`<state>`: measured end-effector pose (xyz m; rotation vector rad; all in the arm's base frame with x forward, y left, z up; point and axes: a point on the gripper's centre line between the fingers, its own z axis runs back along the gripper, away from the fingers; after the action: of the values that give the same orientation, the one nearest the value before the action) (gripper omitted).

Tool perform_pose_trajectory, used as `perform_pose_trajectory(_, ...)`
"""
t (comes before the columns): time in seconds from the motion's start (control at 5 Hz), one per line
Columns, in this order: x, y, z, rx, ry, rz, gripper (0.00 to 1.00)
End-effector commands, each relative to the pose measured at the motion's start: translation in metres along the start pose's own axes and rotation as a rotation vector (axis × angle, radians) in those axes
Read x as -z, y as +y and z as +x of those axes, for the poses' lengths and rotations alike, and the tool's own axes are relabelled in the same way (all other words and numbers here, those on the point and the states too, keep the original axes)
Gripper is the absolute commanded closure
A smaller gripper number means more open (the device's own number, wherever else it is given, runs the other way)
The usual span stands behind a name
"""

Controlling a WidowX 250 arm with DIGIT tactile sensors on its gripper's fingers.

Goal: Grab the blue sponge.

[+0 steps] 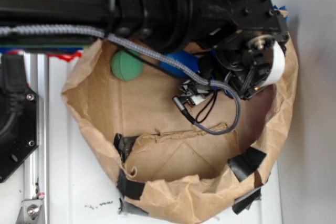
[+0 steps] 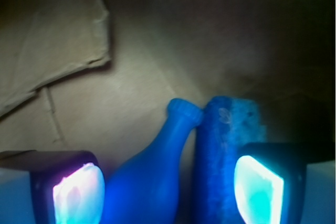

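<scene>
In the wrist view the blue sponge (image 2: 223,150) lies lengthwise on the brown paper, rough-faced, just inside my right finger pad (image 2: 258,190). A smooth blue bottle-shaped pin (image 2: 152,177) lies along its left side, its cap touching the sponge's far end. My gripper (image 2: 168,192) is open, low over both, and pin and sponge both sit between the pads. The left pad (image 2: 79,195) stands left of the pin. In the exterior view the arm (image 1: 210,9) covers the pin and sponge; only a blue patch (image 1: 178,64) shows beneath it.
Everything sits inside a shallow brown paper bag (image 1: 173,192) with rolled walls and black tape patches. A green ball (image 1: 126,65) rests at the bag's back left. A grey cable (image 1: 220,124) loops below the arm. A paper flap (image 2: 52,40) rises at the wrist view's upper left.
</scene>
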<state>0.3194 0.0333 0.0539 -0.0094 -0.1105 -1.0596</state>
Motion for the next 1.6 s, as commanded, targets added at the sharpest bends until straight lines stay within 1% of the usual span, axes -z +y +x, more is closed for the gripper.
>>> perform_pose_trajectory(0.0,-0.033,-0.008,0.009,0.064,-0.039,0.04,0.0)
perform_pose_trajectory(0.2,-0.046,-0.006,0.005,0.041,-0.044,0.083,0.0)
perform_pose_trajectory(0.4,-0.062,0.008,-0.003,-0.01,-0.067,0.135,0.0)
perform_pose_trajectory(0.6,-0.062,0.027,-0.007,-0.04,-0.062,0.158,0.0)
perform_pose_trajectory(0.8,-0.05,0.035,-0.005,-0.028,0.014,0.222,0.0)
perform_pose_trajectory(1.0,-0.038,0.037,-0.002,-0.014,0.051,0.23,0.0)
perform_pose_trajectory(1.2,-0.028,0.036,0.002,0.002,0.069,0.21,0.0)
perform_pose_trajectory(1.4,-0.022,0.028,0.004,0.019,0.073,0.19,0.0)
